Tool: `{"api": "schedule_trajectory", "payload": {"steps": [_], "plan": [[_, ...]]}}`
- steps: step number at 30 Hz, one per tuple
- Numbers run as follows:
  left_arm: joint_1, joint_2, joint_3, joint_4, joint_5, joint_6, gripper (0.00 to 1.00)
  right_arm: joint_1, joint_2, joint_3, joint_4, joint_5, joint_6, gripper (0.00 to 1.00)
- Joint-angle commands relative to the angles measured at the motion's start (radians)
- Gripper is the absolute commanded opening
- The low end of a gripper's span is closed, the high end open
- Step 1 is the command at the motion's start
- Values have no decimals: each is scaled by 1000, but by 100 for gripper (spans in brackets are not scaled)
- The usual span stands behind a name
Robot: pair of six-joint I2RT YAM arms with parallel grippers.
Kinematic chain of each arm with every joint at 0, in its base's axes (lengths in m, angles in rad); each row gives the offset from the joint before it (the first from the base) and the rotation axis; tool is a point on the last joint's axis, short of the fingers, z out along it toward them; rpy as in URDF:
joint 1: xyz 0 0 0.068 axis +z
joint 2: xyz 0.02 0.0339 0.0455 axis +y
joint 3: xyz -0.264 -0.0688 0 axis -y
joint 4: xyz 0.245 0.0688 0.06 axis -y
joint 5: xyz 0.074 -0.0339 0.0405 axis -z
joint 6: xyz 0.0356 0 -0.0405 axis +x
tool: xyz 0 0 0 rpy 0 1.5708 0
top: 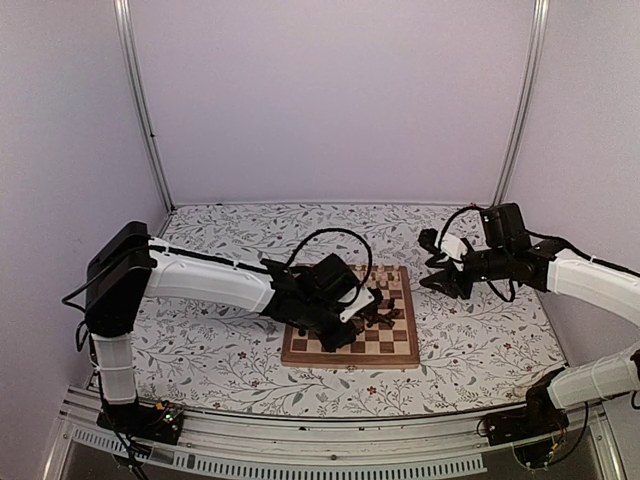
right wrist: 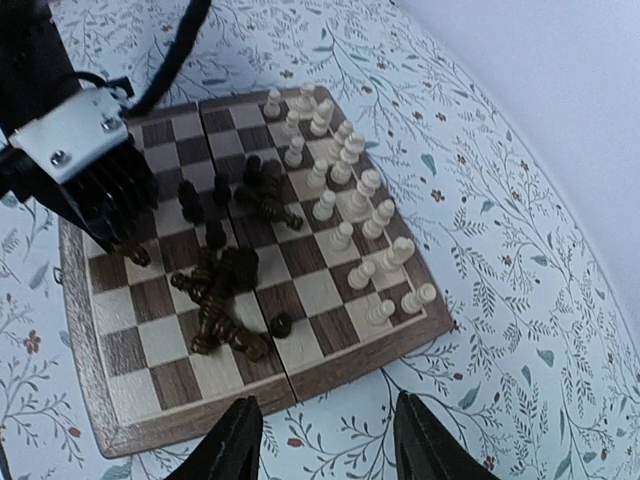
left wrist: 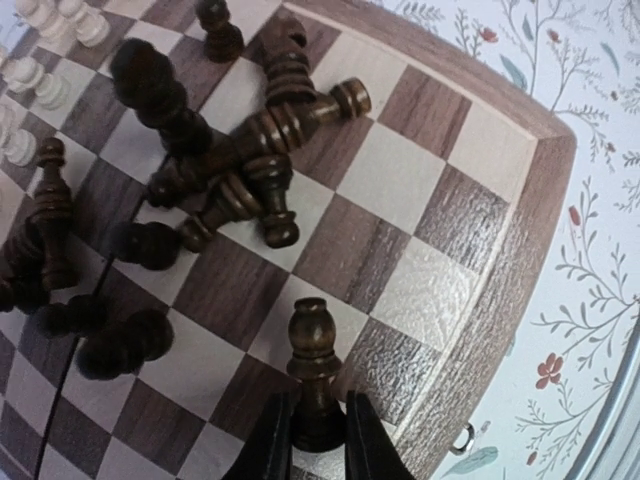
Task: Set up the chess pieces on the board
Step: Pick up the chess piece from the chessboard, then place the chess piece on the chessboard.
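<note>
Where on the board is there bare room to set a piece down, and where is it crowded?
Free: the squares between the heap of dark pieces and the board's rim, beside the dark bishop in the left gripper. Crowded: that central heap of fallen pieces, and the opposite edge, where pale pieces stand in two rows.
</note>
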Motion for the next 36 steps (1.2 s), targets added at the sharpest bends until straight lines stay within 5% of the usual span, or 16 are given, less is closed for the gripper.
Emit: {"api": "schedule_trajectory", "payload": {"steps": [1, 8, 18, 36], "plan": [[25, -118, -93, 285, 51, -51, 10, -2, 63, 112, -63, -280, 127, 47], [24, -209, -204, 528, 52, -109, 11, -3, 256, 290, -179, -531, 268, 49], [21, -230, -208, 557, 41, -110, 12, 48, 462, 422, -276, -748, 338, 58], [15, -245, -214, 574, 40, -109, 12, 89, 522, 440, -282, -750, 350, 30]]}}
